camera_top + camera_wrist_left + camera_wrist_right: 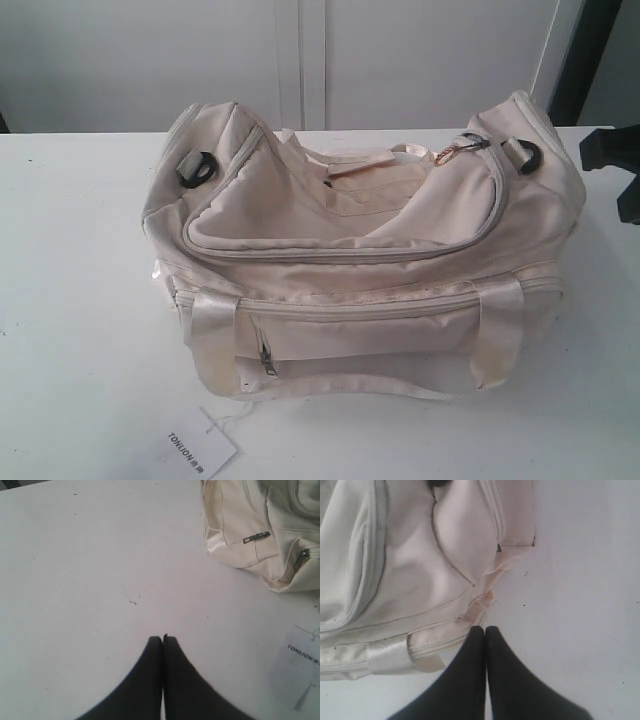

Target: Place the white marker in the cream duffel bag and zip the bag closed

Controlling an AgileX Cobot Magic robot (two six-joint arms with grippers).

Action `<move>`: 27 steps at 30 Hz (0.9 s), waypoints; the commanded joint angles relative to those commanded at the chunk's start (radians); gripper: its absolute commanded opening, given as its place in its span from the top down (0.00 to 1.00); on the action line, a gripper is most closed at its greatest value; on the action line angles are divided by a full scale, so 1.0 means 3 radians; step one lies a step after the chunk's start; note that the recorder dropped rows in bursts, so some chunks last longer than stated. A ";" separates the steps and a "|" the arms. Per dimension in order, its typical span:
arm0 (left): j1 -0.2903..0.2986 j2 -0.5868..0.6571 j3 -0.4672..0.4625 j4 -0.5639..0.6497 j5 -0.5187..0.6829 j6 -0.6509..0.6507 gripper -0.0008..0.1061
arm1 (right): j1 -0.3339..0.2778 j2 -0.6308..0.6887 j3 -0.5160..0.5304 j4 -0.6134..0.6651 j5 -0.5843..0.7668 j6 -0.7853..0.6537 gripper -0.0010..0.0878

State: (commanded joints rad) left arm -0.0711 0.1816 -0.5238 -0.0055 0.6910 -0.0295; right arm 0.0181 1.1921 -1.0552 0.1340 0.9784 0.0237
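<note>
The cream duffel bag (pixel 360 255) lies in the middle of the white table, its curved top flap zipped down with the pull ring near its right end (pixel 452 152). No white marker shows in any view. My left gripper (pixel 162 639) is shut with nothing in it, over bare table a little away from a corner of the bag (pixel 260 535). Beside the bag's end (pixel 420 565), my right gripper (pixel 485 629) is shut and empty, its tips close to the bag's lower seam. A dark part of the right arm (pixel 612 155) shows at the exterior view's right edge.
A white paper tag printed "TONLION" (pixel 200 445) lies on a string in front of the bag, also in the left wrist view as the tag (pixel 300 662). The white table (pixel 70 300) stretches left and right of the bag. A pale wall stands behind.
</note>
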 joint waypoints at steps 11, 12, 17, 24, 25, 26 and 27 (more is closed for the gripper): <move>-0.0199 -0.0605 0.1207 -0.0101 -0.0900 0.0011 0.99 | 0.0000 0.0000 0.0000 0.0000 0.0000 0.0000 0.99; -0.0268 -0.0605 0.1278 -0.0095 -0.0913 0.0011 0.99 | 0.0000 0.0000 0.0000 0.0000 -0.0008 0.0000 0.99; -0.0301 -0.0605 0.1528 -0.0078 -0.0976 0.0023 0.99 | 0.0000 0.0000 0.0000 0.0000 -0.0002 0.0000 0.99; -0.0301 -0.0605 0.1746 -0.0078 -0.1153 0.0015 0.99 | 0.0000 0.0000 0.0000 0.0000 -0.0002 0.0000 0.99; -0.0301 -0.0605 0.1746 -0.0078 -0.1153 0.0015 0.99 | 0.0000 0.0000 0.0000 0.0000 -0.0002 0.0000 0.99; -0.0301 -0.0605 0.1746 -0.0078 -0.1153 0.0015 0.99 | 0.0000 0.0000 0.0000 0.0000 -0.0002 0.0000 0.99; -0.0301 -0.0605 0.1746 -0.0078 -0.1153 0.0015 0.99 | 0.0000 0.0000 0.0000 0.0000 -0.0002 0.0000 0.99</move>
State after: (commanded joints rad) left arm -0.1614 0.0000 0.0000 -0.0288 0.3450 -0.0250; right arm 0.0181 1.1921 -1.0552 0.1340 0.9778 0.0237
